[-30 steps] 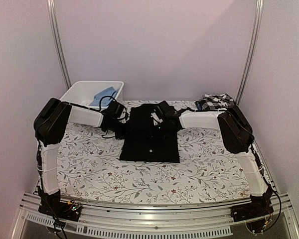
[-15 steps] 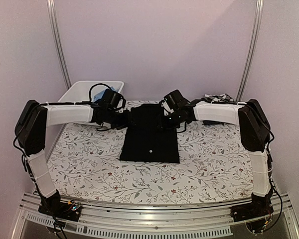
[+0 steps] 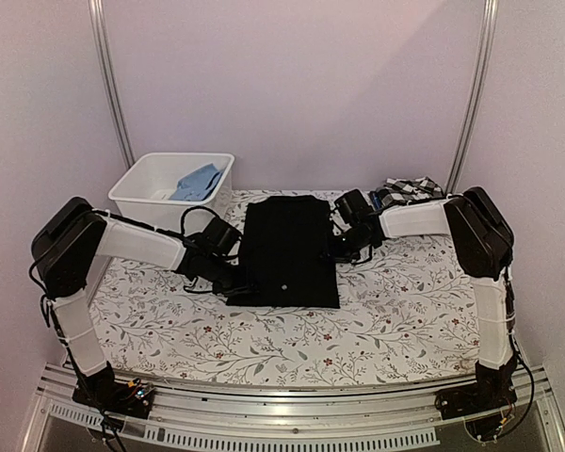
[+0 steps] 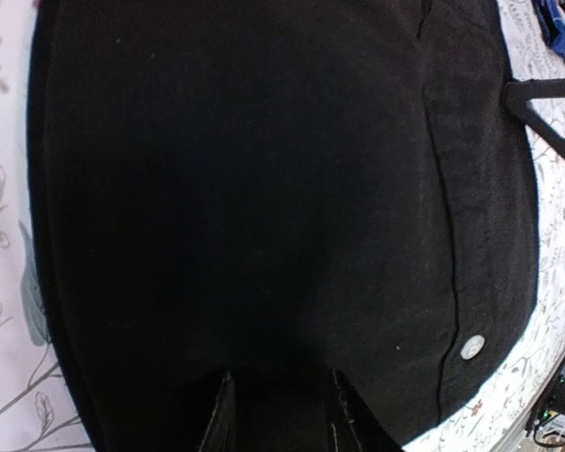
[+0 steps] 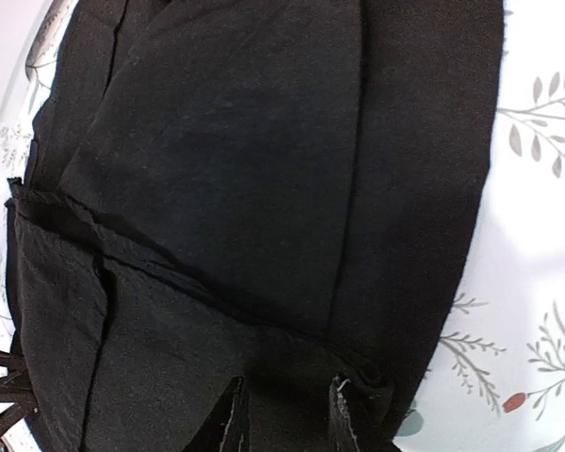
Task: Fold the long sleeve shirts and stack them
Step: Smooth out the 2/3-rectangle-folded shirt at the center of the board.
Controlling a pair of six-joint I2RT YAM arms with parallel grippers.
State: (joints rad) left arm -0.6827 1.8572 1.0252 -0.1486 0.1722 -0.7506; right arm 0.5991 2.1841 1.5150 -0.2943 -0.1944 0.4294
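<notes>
Between the left gripper's [image 4: 282,400] two fingers [image 4: 222,428] lies nothing but black cloth: the black collared shirt [image 4: 245,188] fills almost all of the wrist view and spreads flat ahead of the tips. The jaws stand a narrow gap apart and low on the fabric; whether they pinch it I cannot tell. Ahead and to the right of this gripper a stitched placket runs along the shirt, with a small white button [image 4: 472,347] on it. To the left, the shirt's edge meets the floral tablecloth [image 4: 0,235].

At the shirt's opposite edge the right gripper [image 5: 287,394] also shows a narrow gap. Layered folds and a raw hem of the same black cloth bunch right at its fingertips [image 5: 343,414], and I cannot tell if they are clamped. The tablecloth shows just to its right.

From above, the folded shirt lies as a dark rectangle between the two grippers. The left gripper is at the near left corner and the right gripper is farther back on the right edge. Beyond the right gripper, apart from it, lies the checked shirt [image 3: 410,191]. Well beyond the left one stands a white bin [image 3: 137,179] holding a blue cloth [image 3: 196,181].
</notes>
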